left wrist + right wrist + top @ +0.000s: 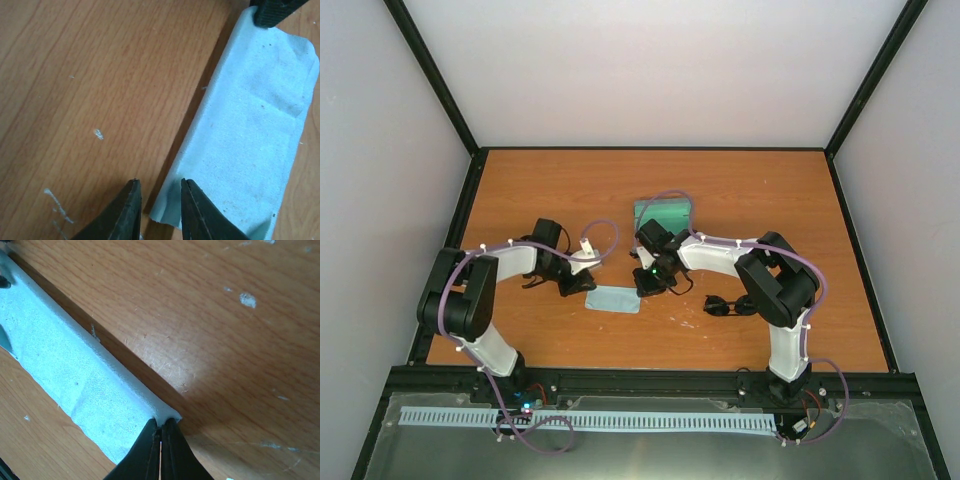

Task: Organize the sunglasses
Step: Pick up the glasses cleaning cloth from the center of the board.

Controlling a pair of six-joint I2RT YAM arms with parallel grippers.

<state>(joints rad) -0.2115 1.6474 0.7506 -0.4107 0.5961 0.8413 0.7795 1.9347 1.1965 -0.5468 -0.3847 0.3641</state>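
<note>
- Top external view: the sunglasses (725,305) lie on the table (750,190) at about 4 o'clock from its middle. They sit just beside the right arm's elbow, well apart from the cloth (613,300) and from the case (663,212) toward 12 o'clock.
- Their long axis runs roughly from 9 to 3 o'clock, with the 2 lenses side by side. Which way the front faces is too small to tell.
- The right gripper (162,424) has its fingers pressed together on 1 corner of the cloth, pinching it.
- The left gripper (159,182) has its fingers partly spread. The cloth's opposite corner lies in the gap against the 3 o'clock finger, and nothing is pinched.
- The step in hand is probably taking the cloth by 2 corners to lift or fold it.
- To do it well, the left gripper should centre that corner in the gap and reach slightly deeper. It should then press firmly before any lift.
- Both arms should rise together, keeping the cloth taut without tugging it out of the right pinch.
</note>
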